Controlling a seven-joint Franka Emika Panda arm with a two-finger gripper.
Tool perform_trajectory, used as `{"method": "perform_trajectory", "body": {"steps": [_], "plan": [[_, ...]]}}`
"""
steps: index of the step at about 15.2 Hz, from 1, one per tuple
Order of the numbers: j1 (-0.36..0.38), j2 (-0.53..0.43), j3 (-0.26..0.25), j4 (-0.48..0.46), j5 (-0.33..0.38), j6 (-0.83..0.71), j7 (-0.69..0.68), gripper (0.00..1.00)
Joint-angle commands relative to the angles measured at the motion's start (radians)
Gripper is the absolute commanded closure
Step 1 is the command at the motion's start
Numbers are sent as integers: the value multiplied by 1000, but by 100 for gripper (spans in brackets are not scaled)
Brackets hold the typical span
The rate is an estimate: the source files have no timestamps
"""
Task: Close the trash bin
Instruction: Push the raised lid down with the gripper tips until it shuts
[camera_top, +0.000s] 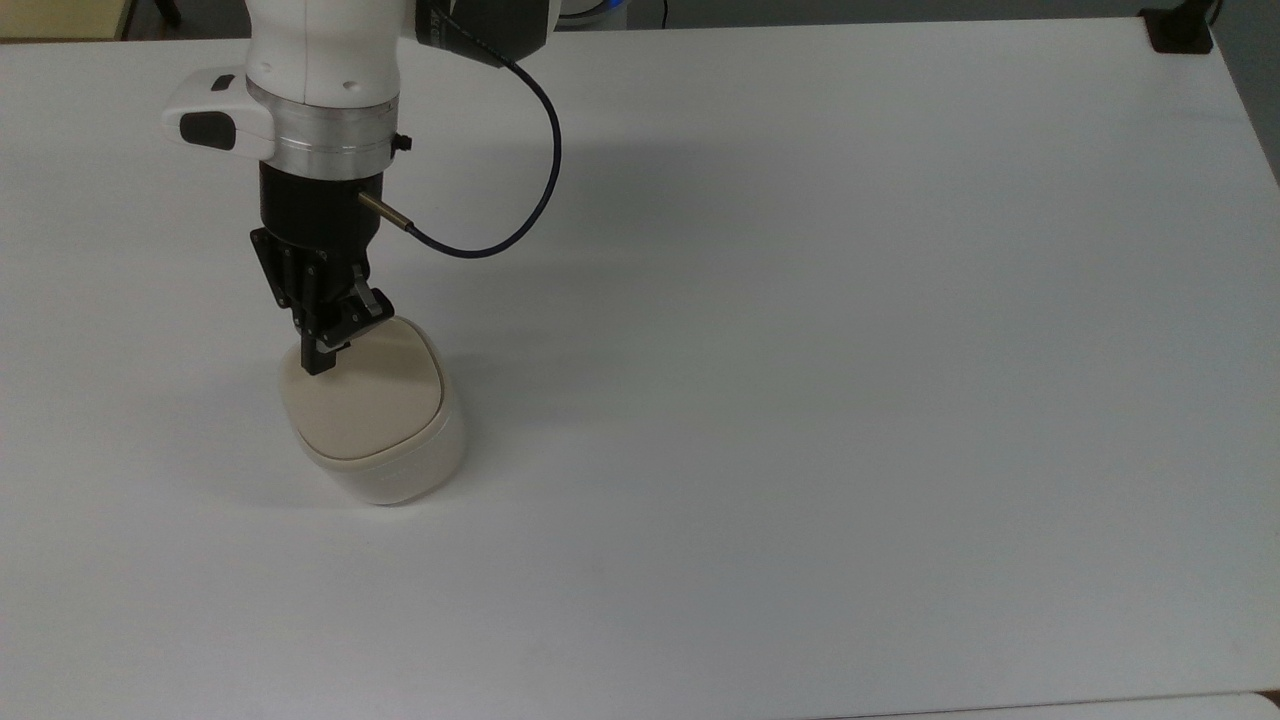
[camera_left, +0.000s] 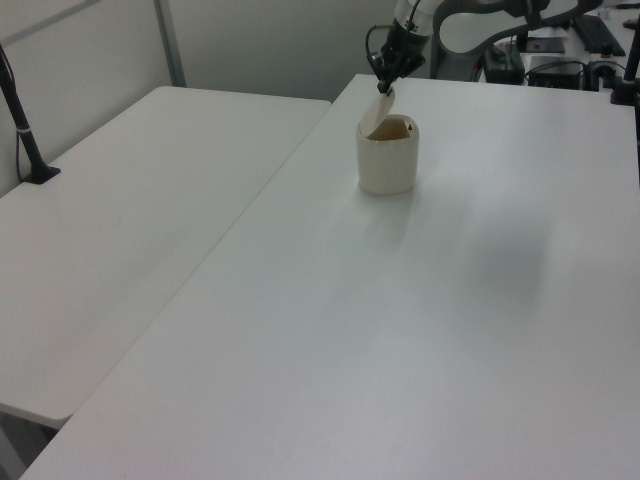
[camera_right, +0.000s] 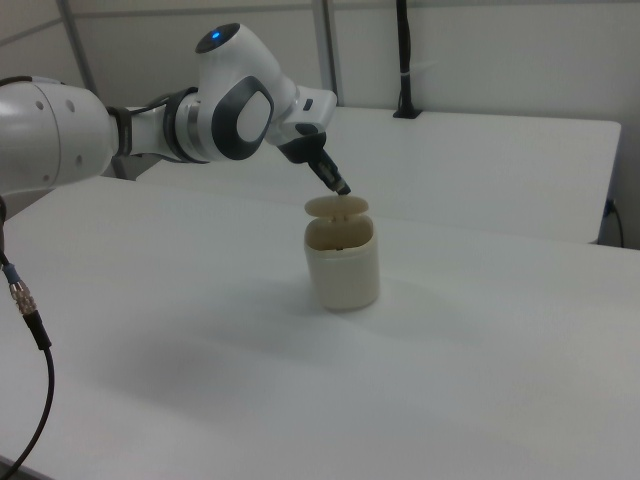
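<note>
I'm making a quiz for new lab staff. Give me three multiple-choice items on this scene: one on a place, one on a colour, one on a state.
1. In the top view, where on the table does the trash bin stand?
A. the top view's left part
B. its centre
C. the top view's right edge

2. What colour is the lid?
A. black
B. beige
C. blue

3. How is the lid in the right view?
A. flat shut
B. lying on the table
C. part open

Answers: 1 A, the bin sits below the arm at the top view's left. 2 B, it is darker than the cream body. 3 C, the end effector is at the raised lid, the opening visible below.
</note>
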Motion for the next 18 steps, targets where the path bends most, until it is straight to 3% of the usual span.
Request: {"method": "perform_trajectory", "body": {"steps": [1, 5, 15, 18], "plan": [[2, -48, -1, -60, -17, -66, -70, 100], [2, -45, 1, -90, -23, -89, -171, 100], [3, 7, 4, -155, -121, -76, -162, 100], [-18, -71, 5, -137, -92, -96, -161, 100]]}}
